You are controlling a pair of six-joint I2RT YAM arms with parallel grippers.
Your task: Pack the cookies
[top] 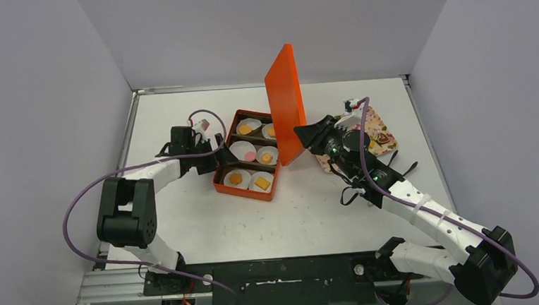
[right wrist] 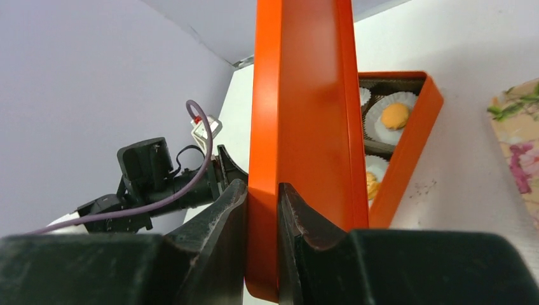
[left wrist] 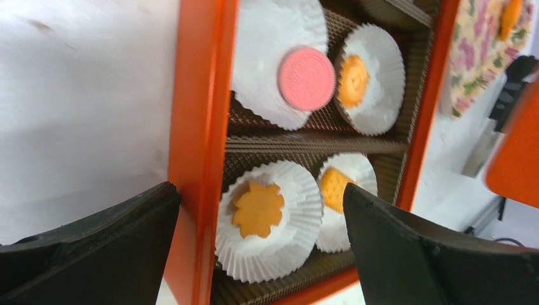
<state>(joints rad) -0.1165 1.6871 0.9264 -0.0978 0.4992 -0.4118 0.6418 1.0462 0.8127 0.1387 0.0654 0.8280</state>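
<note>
Where the left pincer (top: pixel 215 159) stands released against the side of the orange box (top: pixel 224 186), the cookies (left wrist: pixel 257 208) lie just ahead of its fingers: five orange-yellow, round, square or flower-shaped, and one round pink cookie (left wrist: pixel 307 78). Six white paper cups (left wrist: pixel 299 219) in the box hold one each. The right pincer (right wrist: pixel 262 194) is clenched on the upright orange lid (right wrist: pixel 299 95); beside it one dark cookie (top: pixel 382 139) sits on the floral tray (top: pixel 391 129).

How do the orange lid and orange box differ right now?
The orange lid stands upright on edge; the orange box lies flat. The lid is clamped in the right pincer; the box is ungripped, the left pincer open at its wall. The lid shows a bare face; the box holds cookies in paper cups. The lid is plain orange; the box is dark brown inside.
</note>
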